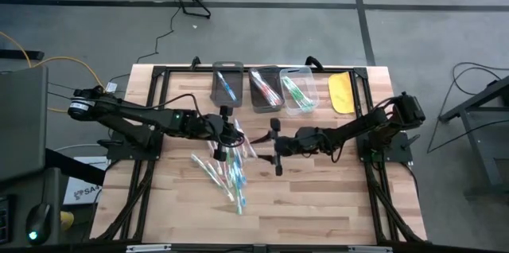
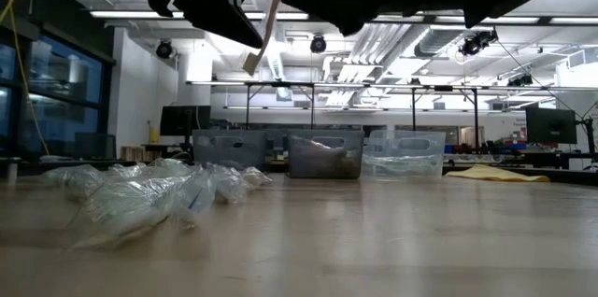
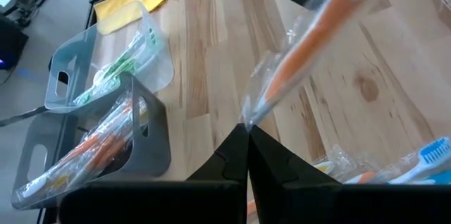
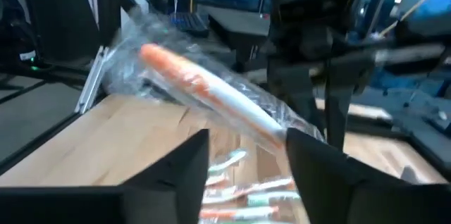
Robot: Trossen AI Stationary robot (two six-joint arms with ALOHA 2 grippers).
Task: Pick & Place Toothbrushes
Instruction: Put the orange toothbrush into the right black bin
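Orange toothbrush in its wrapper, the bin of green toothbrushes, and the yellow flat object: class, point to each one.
orange toothbrush (image 4: 190,83), right wrist view, on its orange handle inside the clear wrapper.
bin of green toothbrushes (image 1: 306,78), high view, on its clear rim.
yellow flat object (image 1: 342,92), high view, on its middle.

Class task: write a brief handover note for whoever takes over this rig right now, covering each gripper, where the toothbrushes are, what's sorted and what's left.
Left gripper: shut on the wrapped orange toothbrush, held above mid-table.
Right gripper: open, fingers either side of that same toothbrush; no grip yet.
Done: blue toothbrush in the dark bin, orange ones in the grey bin, green ones in the clear bin.
Left: the pile of wrapped toothbrushes on the table, plus the held one.
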